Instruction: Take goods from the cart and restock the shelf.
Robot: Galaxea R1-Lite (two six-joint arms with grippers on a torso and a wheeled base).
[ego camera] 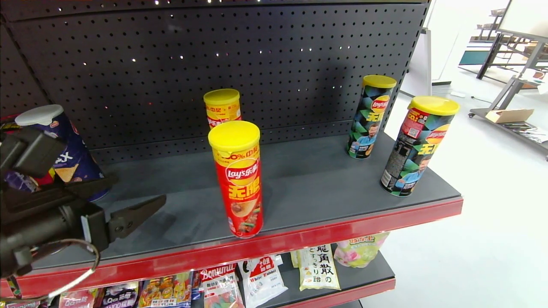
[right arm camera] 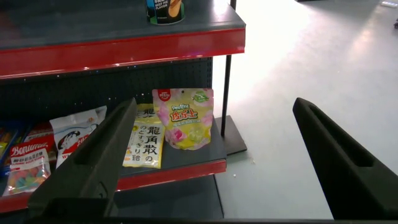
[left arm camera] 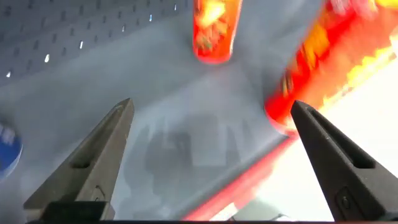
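Left gripper (ego camera: 137, 190) jaws spread wide above the shelf (ego camera: 325, 184), red chip can (ego camera: 239, 179) upright just beyond their tips, right gripper (right arm camera: 214, 102) jaws also spread, facing snack bags (right arm camera: 183, 118) lower down

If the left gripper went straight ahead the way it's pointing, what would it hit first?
Likely the front red chip can, beside one finger of the left gripper; the rear red can stands farther on. Depth unclear.
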